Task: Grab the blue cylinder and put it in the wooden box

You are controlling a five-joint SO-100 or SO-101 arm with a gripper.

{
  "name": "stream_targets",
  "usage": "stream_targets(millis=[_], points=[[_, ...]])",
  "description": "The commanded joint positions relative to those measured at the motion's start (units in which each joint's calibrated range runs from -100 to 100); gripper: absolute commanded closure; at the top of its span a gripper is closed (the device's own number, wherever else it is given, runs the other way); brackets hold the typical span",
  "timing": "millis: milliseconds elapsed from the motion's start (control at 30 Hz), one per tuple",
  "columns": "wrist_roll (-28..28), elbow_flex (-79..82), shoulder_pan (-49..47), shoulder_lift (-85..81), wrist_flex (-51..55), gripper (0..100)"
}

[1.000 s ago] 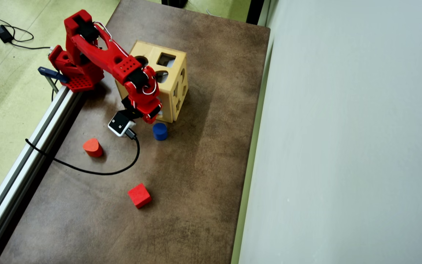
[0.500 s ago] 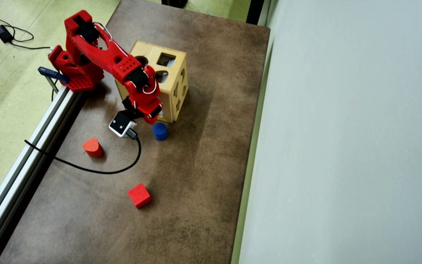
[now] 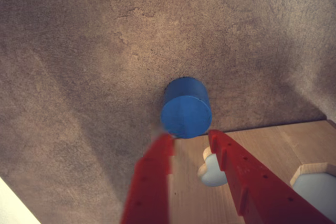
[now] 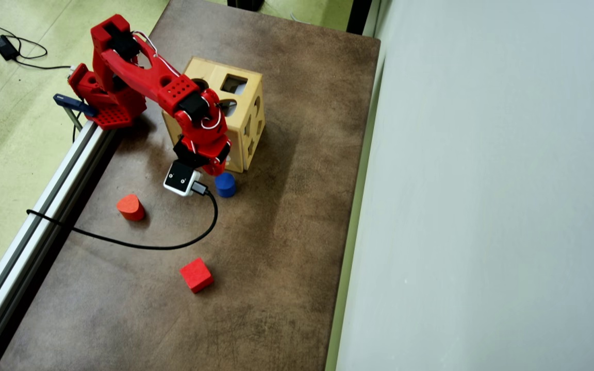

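The blue cylinder [image 3: 185, 109] stands upright on the brown table, just beyond my red fingertips [image 3: 214, 137] in the wrist view. My gripper [image 3: 189, 139] is slightly open, with nothing between its fingers, and the gap is much narrower than the cylinder. Behind the fingers lies a face of the wooden box [image 3: 273, 148] with pale cut-outs. From overhead, the blue cylinder [image 4: 225, 184] sits close to the near corner of the wooden box [image 4: 243, 111], and my gripper [image 4: 218, 168] hangs just above and to its left.
A red-orange rounded block [image 4: 131, 207] and a red cube [image 4: 196, 275] lie on the table nearer the front. A black cable [image 4: 147, 246] loops from the wrist camera to the aluminium rail [image 4: 34, 216] on the left. A grey wall [image 4: 482, 206] borders the right.
The wrist has turned slightly, bringing the camera closer to the blue cylinder. The cable loop has shifted with it. The cylinder has not moved.
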Motion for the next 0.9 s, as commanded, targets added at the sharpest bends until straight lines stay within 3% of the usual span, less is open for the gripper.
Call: stream_targets(millis=[0,333,867], points=[[-0.1,-2.7,0.4,-0.7,3.4,76],[-0.1,-2.9,0.4,3.6,5.4,60],[-0.2,-4.3,-0.4,10.9,4.9,59]])
